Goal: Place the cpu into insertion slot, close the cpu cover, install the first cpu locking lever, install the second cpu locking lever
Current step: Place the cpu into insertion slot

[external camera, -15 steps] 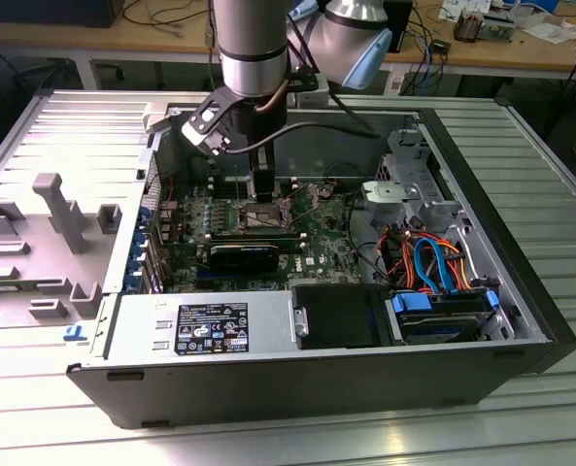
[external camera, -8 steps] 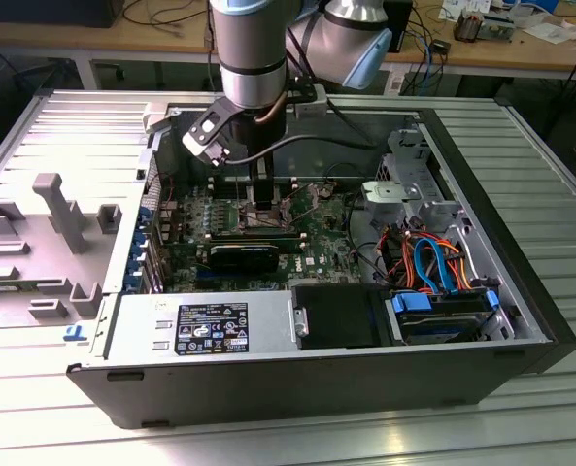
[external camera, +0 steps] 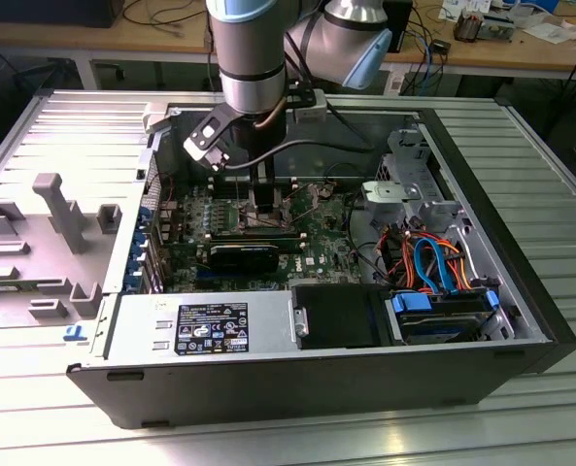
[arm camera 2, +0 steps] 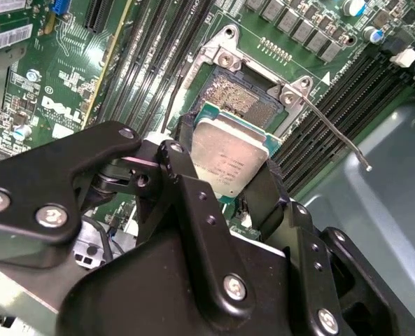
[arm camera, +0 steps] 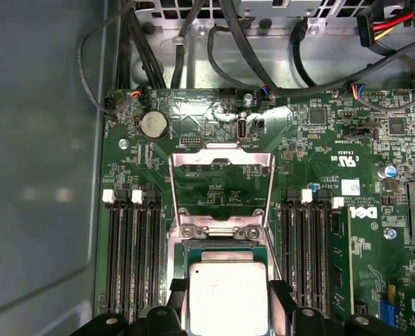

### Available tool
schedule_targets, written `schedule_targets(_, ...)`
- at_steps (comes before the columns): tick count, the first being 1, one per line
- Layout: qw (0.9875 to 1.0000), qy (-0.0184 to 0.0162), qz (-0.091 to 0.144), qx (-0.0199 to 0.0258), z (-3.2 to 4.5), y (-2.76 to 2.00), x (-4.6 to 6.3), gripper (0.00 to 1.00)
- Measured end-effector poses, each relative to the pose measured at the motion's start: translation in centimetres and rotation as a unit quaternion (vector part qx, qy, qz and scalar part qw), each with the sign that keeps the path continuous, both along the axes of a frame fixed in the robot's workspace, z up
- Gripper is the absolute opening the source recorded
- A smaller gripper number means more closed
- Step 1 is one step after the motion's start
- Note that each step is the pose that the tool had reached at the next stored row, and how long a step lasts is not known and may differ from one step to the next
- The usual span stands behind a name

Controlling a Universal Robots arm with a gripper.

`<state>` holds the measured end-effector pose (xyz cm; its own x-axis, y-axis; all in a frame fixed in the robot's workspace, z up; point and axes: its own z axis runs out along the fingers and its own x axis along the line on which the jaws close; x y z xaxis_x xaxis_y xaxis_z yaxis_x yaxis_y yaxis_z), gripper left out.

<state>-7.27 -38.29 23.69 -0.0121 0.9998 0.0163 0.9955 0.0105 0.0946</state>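
Note:
My gripper (arm camera 2: 228, 180) is shut on the cpu (arm camera 2: 228, 157), a small silver-topped square chip pinched by its edges between the two black fingers (arm camera 2: 183, 164). The chip hangs just over the insertion slot (arm camera 2: 245, 94), whose contact field partly shows beyond it, so it is not seated. In the first wrist view the cpu (arm camera: 228, 297) covers most of the socket, and the cpu cover (arm camera: 193, 157) stands swung open past it. A thin wire locking lever (arm camera 2: 336, 136) sticks out free beside the socket. In the exterior view the gripper (external camera: 266, 202) reaches down into the open computer case.
Long black memory slots (arm camera: 134, 259) flank the socket on both sides of the green board (arm camera: 319, 154). Cable bundles (arm camera: 263, 49) run along the board's edge. A power supply (external camera: 210, 328), drive cage (external camera: 409, 180) and case walls (external camera: 482, 194) hem the arm in.

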Motion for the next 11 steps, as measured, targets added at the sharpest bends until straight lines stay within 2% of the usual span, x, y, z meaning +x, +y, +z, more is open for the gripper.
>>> schedule_targets(11,1.0000,0.0003,0.000,0.0008,-0.27,0.00,-0.03,0.54)
